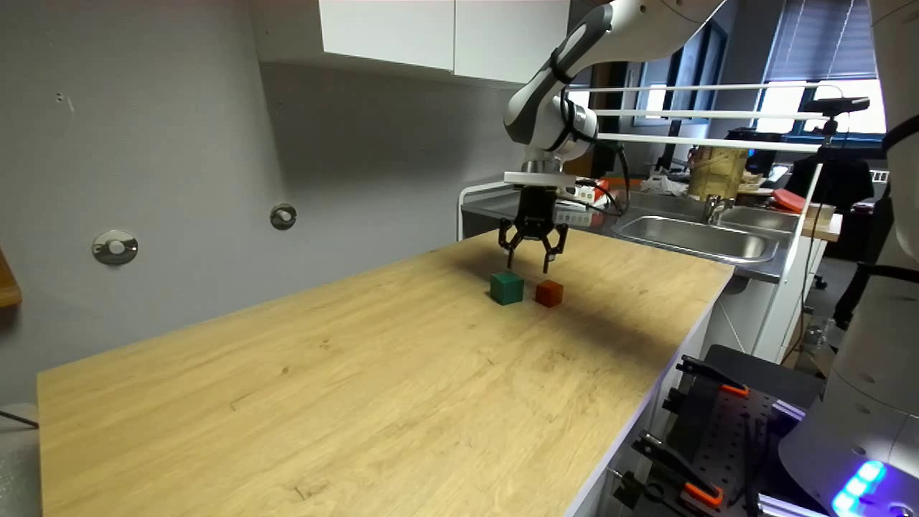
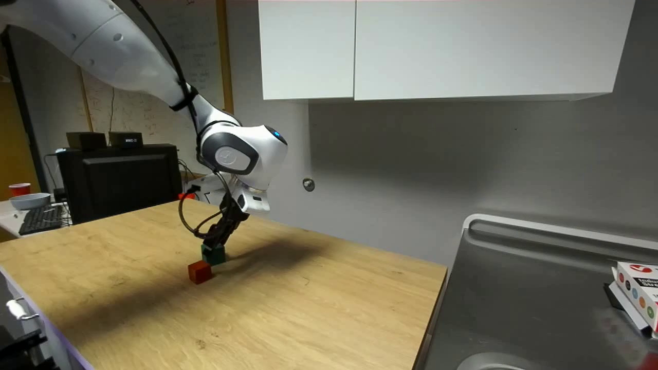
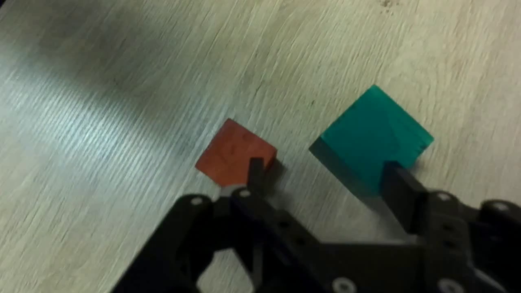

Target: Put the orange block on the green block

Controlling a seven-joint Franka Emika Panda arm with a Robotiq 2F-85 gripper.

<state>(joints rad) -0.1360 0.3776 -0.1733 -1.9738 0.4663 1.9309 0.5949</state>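
The end effector (image 1: 528, 268) is pointed down over the tabletop (image 1: 344, 388), its fingers (image 3: 401, 195) spread well apart and nothing held between them. In the wrist view, one finger is seen across a corner of the orange block (image 3: 228, 150), the other across part of the green block (image 3: 372, 138), so the space between the fingers is set over the strip between the two. How high the fingers are above them cannot be told surely.

From the middle of the end effector, the orange block is found below and to one side, toward the tabletop edge that faces the robot base (image 1: 843, 431). No long axis is shown by it, a cube being seen, but its sides are turned at a slant to the line between the fingers. A sideways shift toward that edge is judged to be needed before lowering, and probably a turn of the end effector.

On the opposite side, toward the edge along the wall (image 1: 179, 179), the green block is seated near the orange one, apart from it. The pair is lined up roughly parallel to the edge beside the sink (image 1: 696, 237), well in from the corners. As the gap between them is narrow, the green block could be bumped by a lowered finger.
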